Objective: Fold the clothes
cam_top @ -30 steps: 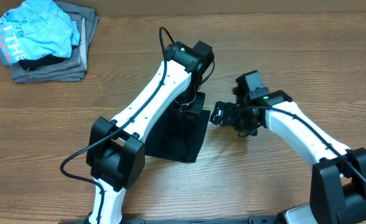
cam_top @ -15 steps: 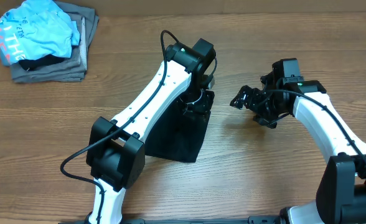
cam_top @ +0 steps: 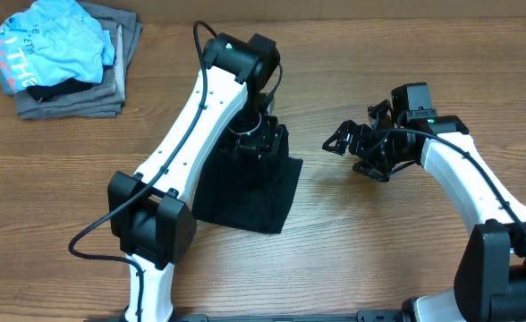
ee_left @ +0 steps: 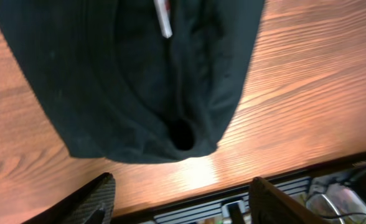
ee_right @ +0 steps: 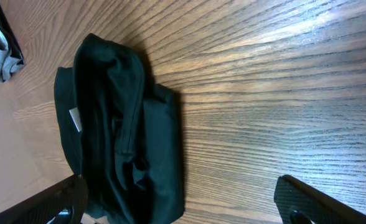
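A black garment (cam_top: 248,186) lies folded into a narrow rectangle on the wooden table, with a white label near its far end. It also shows in the left wrist view (ee_left: 139,74) and in the right wrist view (ee_right: 124,143). My left gripper (cam_top: 255,140) hangs over the garment's far end; in its wrist view the jaws (ee_left: 183,205) are open and empty above the garment. My right gripper (cam_top: 351,150) is to the right of the garment, apart from it, and its jaws (ee_right: 186,208) are open and empty.
A stack of folded grey clothes (cam_top: 84,94) with a crumpled light blue shirt (cam_top: 53,45) on top sits at the far left corner. The table's far edge runs along the top of the overhead view.
My left arm has swung left and back, with its gripper still over the garment's far end. My right gripper has pulled away to the right of the garment and stayed there.
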`<action>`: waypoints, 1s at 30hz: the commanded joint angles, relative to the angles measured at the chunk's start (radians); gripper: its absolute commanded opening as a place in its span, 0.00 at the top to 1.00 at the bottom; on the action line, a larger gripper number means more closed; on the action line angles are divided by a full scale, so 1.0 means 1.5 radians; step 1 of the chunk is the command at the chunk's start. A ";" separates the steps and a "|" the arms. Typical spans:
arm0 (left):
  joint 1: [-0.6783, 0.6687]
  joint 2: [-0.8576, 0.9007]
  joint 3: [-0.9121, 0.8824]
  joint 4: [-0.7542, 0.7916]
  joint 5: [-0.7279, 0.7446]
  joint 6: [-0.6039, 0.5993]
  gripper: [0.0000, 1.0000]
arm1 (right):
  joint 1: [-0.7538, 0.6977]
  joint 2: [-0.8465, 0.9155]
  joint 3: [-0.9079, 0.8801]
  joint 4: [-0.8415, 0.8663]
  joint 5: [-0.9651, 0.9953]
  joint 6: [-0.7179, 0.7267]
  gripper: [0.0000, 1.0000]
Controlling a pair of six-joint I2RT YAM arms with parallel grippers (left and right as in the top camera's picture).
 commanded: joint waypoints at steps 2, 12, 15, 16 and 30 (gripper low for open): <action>-0.002 -0.006 -0.054 -0.002 -0.034 -0.027 0.28 | 0.002 0.004 0.016 -0.001 -0.006 -0.008 0.00; -0.037 -0.006 -0.168 0.047 -0.025 -0.085 0.25 | 0.002 0.004 0.016 0.007 0.005 -0.007 0.00; -0.050 -0.006 -0.201 0.087 0.015 -0.085 0.25 | 0.002 0.004 0.016 0.006 0.005 -0.008 0.00; -0.054 -0.006 -0.208 0.097 0.019 -0.085 0.25 | 0.002 0.004 0.016 0.005 0.005 -0.008 0.00; -0.068 -0.006 -0.239 0.155 0.016 -0.082 0.28 | 0.002 0.004 0.016 0.002 0.020 -0.007 0.00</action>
